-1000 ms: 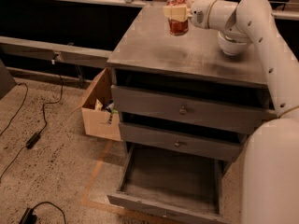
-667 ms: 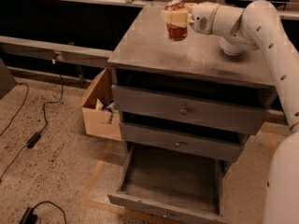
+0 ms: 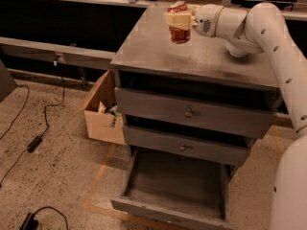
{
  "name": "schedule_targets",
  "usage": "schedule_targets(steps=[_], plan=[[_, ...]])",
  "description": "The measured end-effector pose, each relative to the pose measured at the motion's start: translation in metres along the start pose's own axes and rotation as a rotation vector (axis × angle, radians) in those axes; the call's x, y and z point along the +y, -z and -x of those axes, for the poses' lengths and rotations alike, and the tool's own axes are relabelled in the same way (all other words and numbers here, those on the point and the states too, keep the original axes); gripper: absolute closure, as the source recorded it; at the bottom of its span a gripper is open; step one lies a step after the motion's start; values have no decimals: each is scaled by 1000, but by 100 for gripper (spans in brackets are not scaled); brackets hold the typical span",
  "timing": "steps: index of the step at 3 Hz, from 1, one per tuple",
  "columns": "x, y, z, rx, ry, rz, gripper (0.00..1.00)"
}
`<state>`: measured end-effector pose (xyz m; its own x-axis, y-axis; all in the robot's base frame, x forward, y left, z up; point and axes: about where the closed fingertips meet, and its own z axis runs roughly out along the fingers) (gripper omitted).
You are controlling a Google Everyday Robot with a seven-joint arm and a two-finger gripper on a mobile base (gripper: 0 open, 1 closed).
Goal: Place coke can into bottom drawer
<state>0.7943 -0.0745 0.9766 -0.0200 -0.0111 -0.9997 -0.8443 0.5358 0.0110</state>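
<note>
My gripper [image 3: 177, 20] is shut on the coke can [image 3: 179, 32], a small red can held upright in the air above the grey cabinet top [image 3: 201, 56], toward its back. My pale fingers [image 3: 173, 19] wrap the can's upper half and hide most of its lettering. The white arm reaches in from the right. The bottom drawer [image 3: 175, 212] is pulled out at the foot of the cabinet, a wide shallow tray with nothing visible in it. It lies well below and in front of the can.
Two upper drawers with round knobs [image 3: 188, 113] are shut. An open cardboard box [image 3: 103, 114] with items stands left of the cabinet. Black cables [image 3: 33, 143] lie on the speckled floor. A dark counter wall [image 3: 53, 28] runs behind.
The arm has kept the coke can at about the same height above the cabinet top and carried it slightly toward the front left.
</note>
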Motion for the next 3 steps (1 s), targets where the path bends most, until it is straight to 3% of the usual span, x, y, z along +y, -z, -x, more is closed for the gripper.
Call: schedule_targets(steps=[1, 2, 3], plan=[[18, 5, 3, -1, -34, 9, 100], [68, 44, 63, -100, -99, -27, 100], [118, 71, 69, -160, -180, -13, 100]])
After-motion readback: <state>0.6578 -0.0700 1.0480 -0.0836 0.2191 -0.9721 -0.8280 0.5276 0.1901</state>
